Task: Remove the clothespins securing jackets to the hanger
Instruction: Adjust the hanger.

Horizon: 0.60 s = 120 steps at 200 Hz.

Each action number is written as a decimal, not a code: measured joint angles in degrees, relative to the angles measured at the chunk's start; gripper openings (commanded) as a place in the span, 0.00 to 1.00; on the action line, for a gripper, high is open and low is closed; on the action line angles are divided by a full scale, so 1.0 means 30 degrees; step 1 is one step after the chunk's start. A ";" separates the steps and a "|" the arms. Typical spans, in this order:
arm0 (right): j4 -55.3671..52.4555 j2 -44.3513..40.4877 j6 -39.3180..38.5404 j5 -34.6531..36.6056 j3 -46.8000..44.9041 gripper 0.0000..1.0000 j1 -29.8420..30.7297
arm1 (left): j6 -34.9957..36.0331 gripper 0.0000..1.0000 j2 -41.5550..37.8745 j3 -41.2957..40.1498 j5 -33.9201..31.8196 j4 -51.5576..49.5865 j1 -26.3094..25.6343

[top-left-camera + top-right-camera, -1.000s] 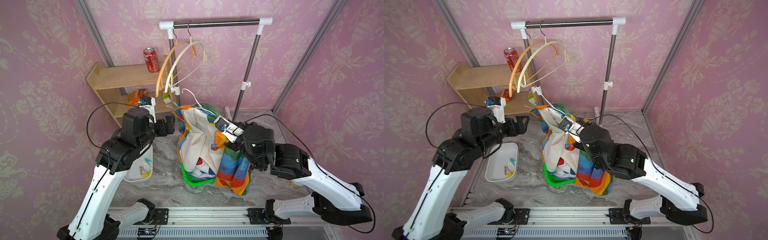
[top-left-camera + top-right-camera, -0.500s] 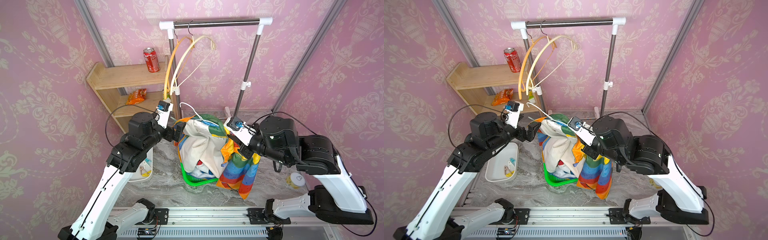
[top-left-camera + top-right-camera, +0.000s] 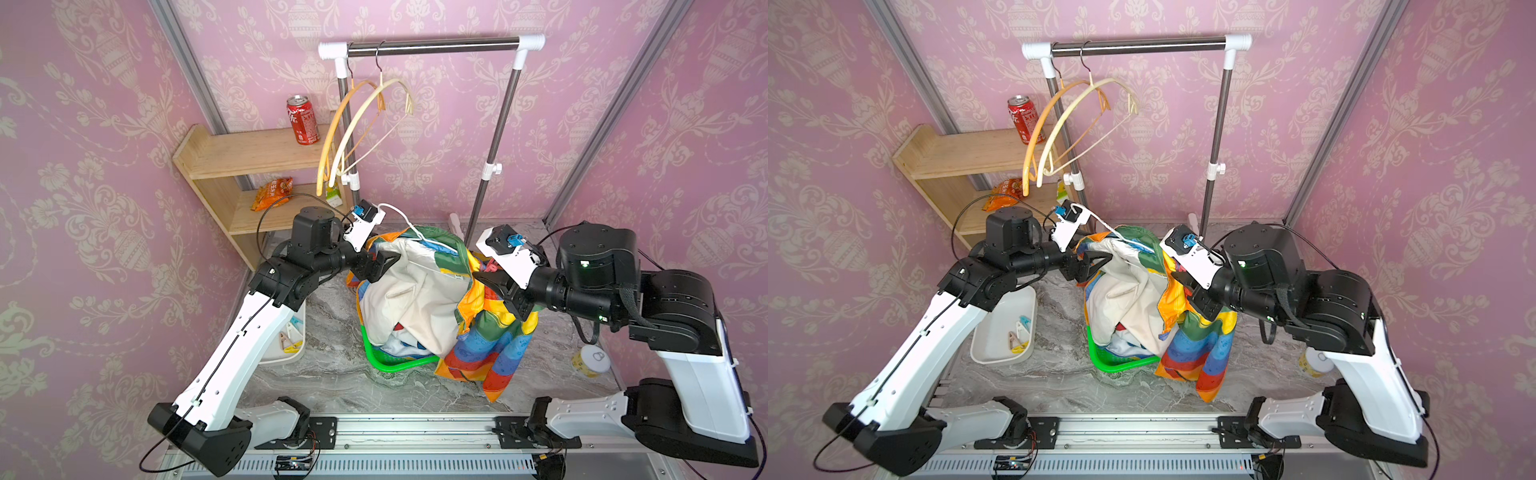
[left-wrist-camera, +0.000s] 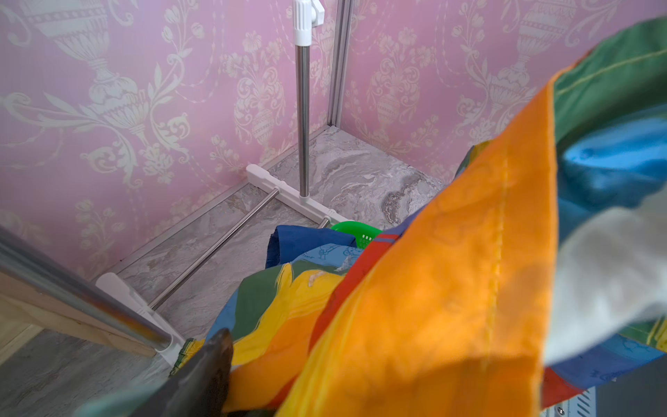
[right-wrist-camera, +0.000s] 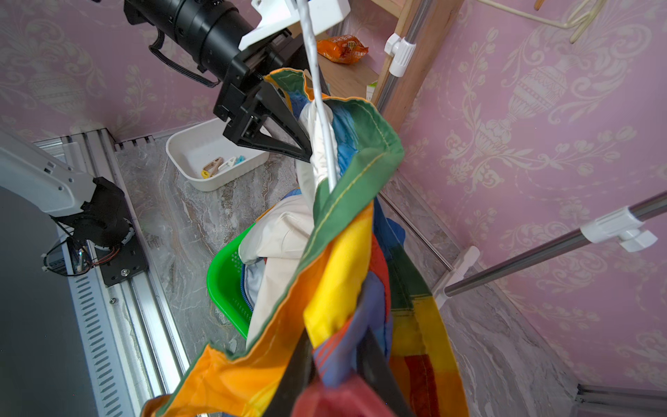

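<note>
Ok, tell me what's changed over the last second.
The left fingers moved right to the top edge of the rainbow jacket, open around it. The right fingers, still shut on the jacket, drew it farther right, spreading it. The bare hangers swung on the rail. The basket, tray and can stayed put.

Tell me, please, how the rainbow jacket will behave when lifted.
Probably floppy: the rainbow jacket sags in folds below the right gripper. Likely light: a pinch holds its side up. Draped over the green basket, it may snag.
</note>
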 measured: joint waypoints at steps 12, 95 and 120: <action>-0.0372 0.0124 0.0058 -0.0372 0.0328 0.00 -0.0175 | 0.0095 0.33 0.0066 0.0044 0.0175 0.0007 0.0044; 0.0619 0.0204 0.0036 0.1209 0.0401 0.74 -0.0554 | 0.3228 0.00 0.0459 0.0947 0.0568 -0.1515 -0.0066; 0.1552 0.0488 -0.0845 0.2033 0.0925 0.78 -0.0503 | 0.3395 0.00 0.0437 0.0969 -0.0124 -0.1894 -0.0175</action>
